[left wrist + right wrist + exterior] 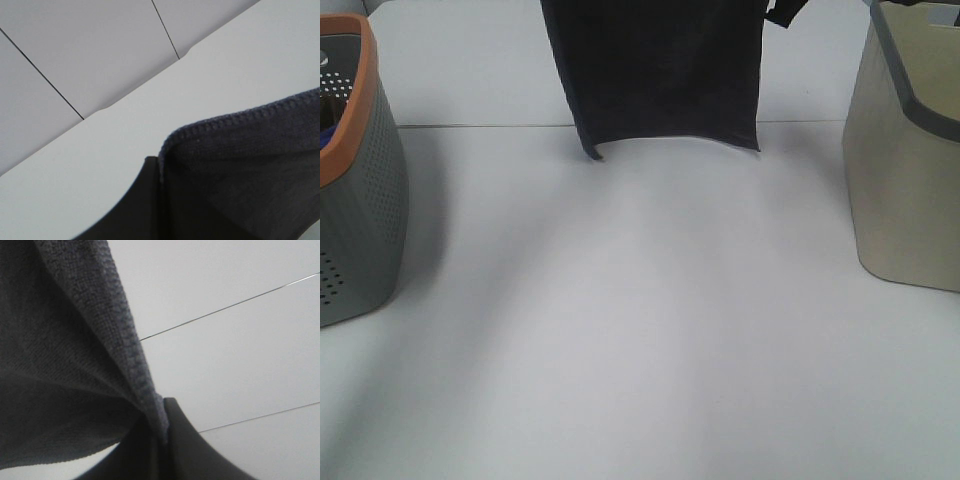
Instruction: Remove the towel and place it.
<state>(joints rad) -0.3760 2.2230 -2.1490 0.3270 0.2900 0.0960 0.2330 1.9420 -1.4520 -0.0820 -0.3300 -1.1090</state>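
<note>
The dark navy towel (660, 70) hangs spread in the air above the far middle of the white table (640, 330), its lower edge just above the surface. Both grippers sit above the top edge of the exterior view; only a dark bit of the right arm (785, 10) shows there. In the left wrist view a dark finger (135, 205) is pinched on the towel's hemmed corner (240, 165). In the right wrist view a dark finger (185, 450) is pinched on the other corner of the towel (65, 365).
A grey perforated basket with an orange rim (355, 190) stands at the left edge. A beige bin with a grey rim (905, 170) stands at the right edge. A seam (470, 125) runs across the table at the far side.
</note>
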